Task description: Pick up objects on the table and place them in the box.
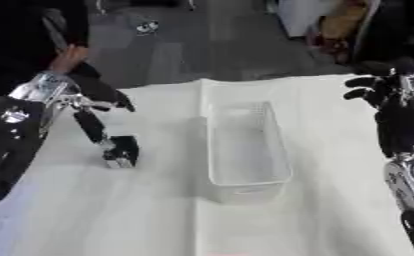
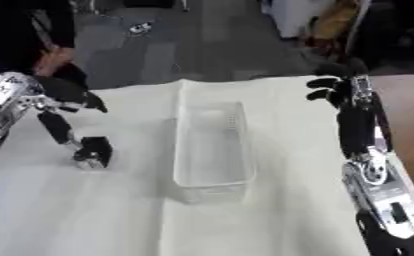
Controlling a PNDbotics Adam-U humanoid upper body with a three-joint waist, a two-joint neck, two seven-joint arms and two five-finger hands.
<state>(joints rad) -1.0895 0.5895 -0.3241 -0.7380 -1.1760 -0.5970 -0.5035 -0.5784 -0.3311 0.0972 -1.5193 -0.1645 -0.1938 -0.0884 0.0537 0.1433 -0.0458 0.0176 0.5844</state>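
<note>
A small black object (image 1: 122,150) with a pale underside lies on the white-covered table (image 1: 114,210), left of the box. My left hand (image 1: 46,91) comes in from the left above it. One straight finger (image 1: 90,126) reaches down and touches the object's top, and another points right over the cloth. The white mesh box (image 1: 247,187) stands lengthwise in the middle of the table, and I see nothing inside it. My right hand (image 2: 357,116) is held upright at the table's right side, fingers relaxed and holding nothing, well apart from the box.
The cloth's far edge runs just behind the box, with dark floor beyond. A brown surface (image 2: 412,115) shows past the table's right edge. Bare cloth lies in front of the box and to both sides.
</note>
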